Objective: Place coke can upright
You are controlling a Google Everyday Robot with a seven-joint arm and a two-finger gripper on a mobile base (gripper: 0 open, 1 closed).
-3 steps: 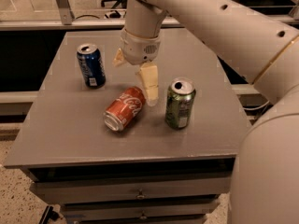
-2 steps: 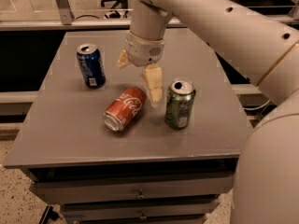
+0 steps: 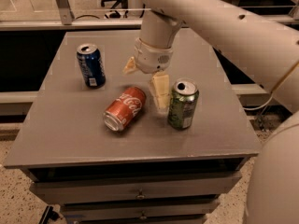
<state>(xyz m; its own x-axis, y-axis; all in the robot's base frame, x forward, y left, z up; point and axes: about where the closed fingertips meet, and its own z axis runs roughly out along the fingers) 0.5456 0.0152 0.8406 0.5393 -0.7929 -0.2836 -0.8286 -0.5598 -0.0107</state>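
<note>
The coke can (image 3: 125, 108) is red-orange with white script and lies on its side near the middle of the grey table (image 3: 60, 134), its silver end toward the front left. My gripper (image 3: 145, 80) hangs just above and behind the can, open and empty. One cream finger (image 3: 160, 91) reaches down between the coke can and the green can. The other finger (image 3: 129, 66) sits higher, behind the coke can. Neither finger touches the can.
A blue can (image 3: 91, 64) stands upright at the back left. A green can (image 3: 183, 104) stands upright right of the coke can, close to the lower finger. The table has drawers below its front edge. My arm crosses the upper right.
My gripper has moved a little to the right and lower, bringing the lower finger into the gap between the coke can and the green can. The green can has shifted slightly to the right; the other cans have not moved.
</note>
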